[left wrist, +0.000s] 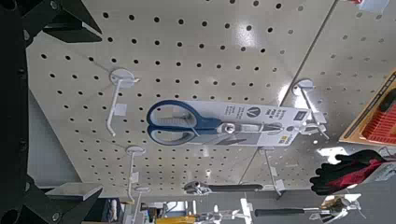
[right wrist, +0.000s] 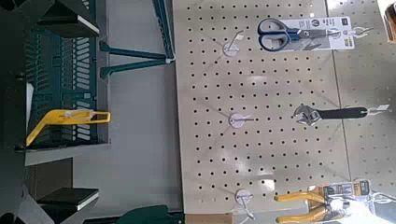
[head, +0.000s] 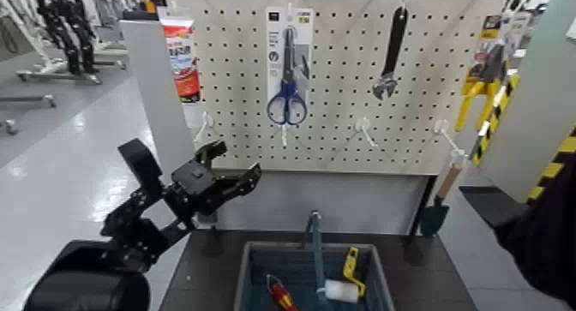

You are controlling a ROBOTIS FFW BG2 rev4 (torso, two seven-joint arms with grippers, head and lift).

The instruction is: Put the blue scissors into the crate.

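Note:
The blue scissors [head: 287, 74] hang on their white card from a hook high on the pegboard; they also show in the left wrist view [left wrist: 187, 122] and the right wrist view [right wrist: 280, 34]. My left gripper [head: 237, 160] is open and empty, raised below and left of the scissors and well short of them. The grey-blue crate [head: 249, 265] sits on the dark table below, its upright centre handle [head: 315, 244] showing; it also shows in the right wrist view [right wrist: 56, 56]. My right gripper [right wrist: 93, 107] is open and empty; only its dark arm [head: 540, 237] shows at the right.
An adjustable wrench [head: 390, 57] and yellow-handled pliers on a card [head: 480, 83] hang right of the scissors. A red-and-white package [head: 182, 57] hangs to the left. A green trowel [head: 435, 216] hangs low right. The crate holds a red-handled tool [head: 281, 293], a yellow tool [head: 351, 267] and a white roller [head: 340, 290].

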